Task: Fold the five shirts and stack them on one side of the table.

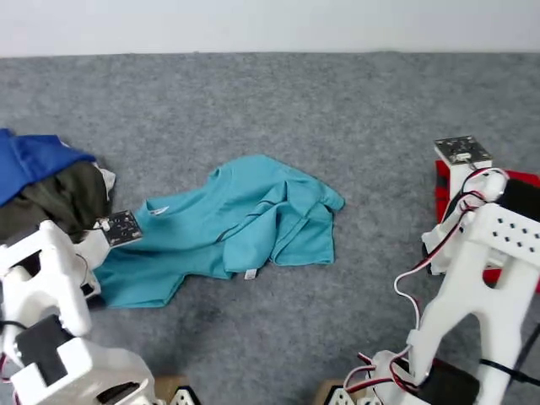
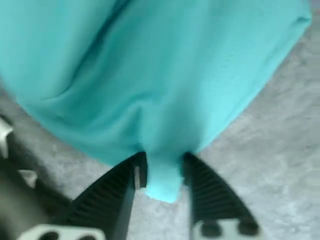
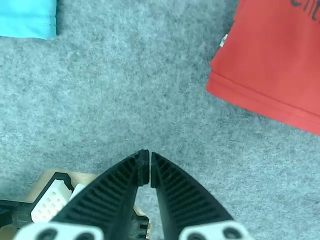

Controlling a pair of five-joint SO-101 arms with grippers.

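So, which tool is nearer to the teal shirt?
Left. The left tool grips the edge of the teal shirt; the right tool hangs shut over grey table by the red shirt.

The table is covered in rough, matt grey felt. The teal shirt and red shirt are made of smooth, matt cloth. The left gripper and right gripper are fitted with ribbed, matt black plastic fingers.

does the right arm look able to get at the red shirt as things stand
Probably yes. The right pincer is shut and empty over the grey table, and the red shirt lies close by with nothing lying between them. The teal shirt is well clear.
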